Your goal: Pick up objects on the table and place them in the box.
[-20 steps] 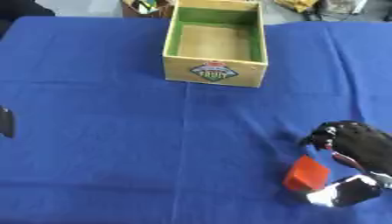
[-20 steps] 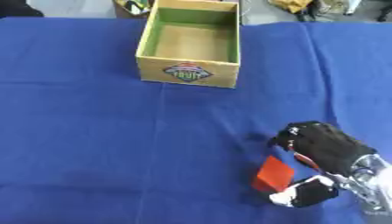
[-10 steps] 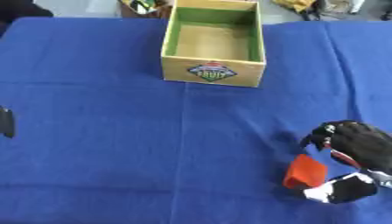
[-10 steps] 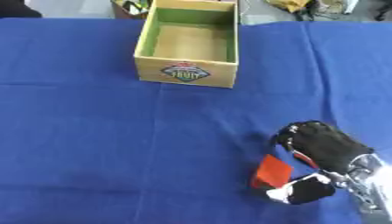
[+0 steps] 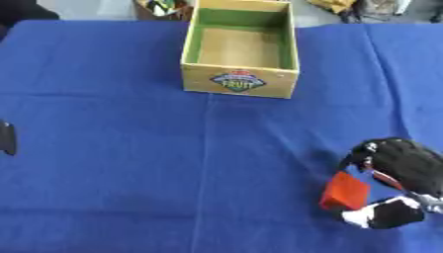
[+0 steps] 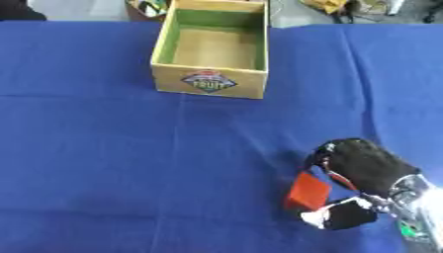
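One red block (image 5: 345,190) is the only loose thing on the blue cloth (image 5: 130,148), and it lies well apart from the box (image 5: 241,49), toward the near right corner from it. The box stands open at the far middle of the cloth, with a label on its front wall, and nothing can be seen inside it.

The right hand (image 6: 363,170) is at the block, on the side away from the box. Its dark fingers curl over the top of the block and the thumb comes in below, so the block sits between them; I judge that the hand is still open around it. Whether the block is lifted off the cloth I cannot tell.

The block looks stiff and small, with flat faces, so probably it is light and not fragile. Two opposite flat faces are the good place to hold it, since a hold on the edges may let it turn.

The left hand (image 5: 7,138) shows only as a dark piece at the left edge, far from the box; its fingers I cannot make out.
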